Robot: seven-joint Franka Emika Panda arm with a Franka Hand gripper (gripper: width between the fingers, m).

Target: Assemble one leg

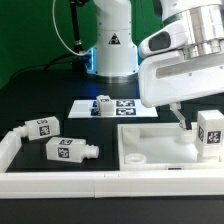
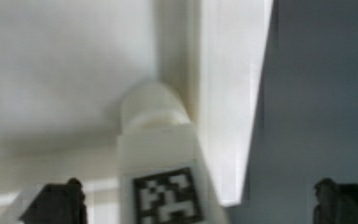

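Note:
One white leg (image 1: 210, 134) with a black-and-white tag stands upright at the exterior view's right end of the large white tray-like piece (image 1: 150, 150). My gripper (image 1: 197, 124) hangs right over it, one finger (image 1: 180, 119) showing beside the leg. In the wrist view the leg (image 2: 158, 170) lies between my two dark fingertips (image 2: 51, 205), nearer one of them, with its rounded end (image 2: 153, 105) pointing away toward the white tray surface (image 2: 69, 70). The fingers are spread wide and do not touch the leg. My gripper (image 2: 197, 205) is open.
Two more legs (image 1: 40, 128) (image 1: 68, 150) lie on the black table at the exterior view's left. The marker board (image 1: 115, 105) lies behind them by the robot base (image 1: 110, 50). A white raised border (image 1: 90, 184) runs along the front.

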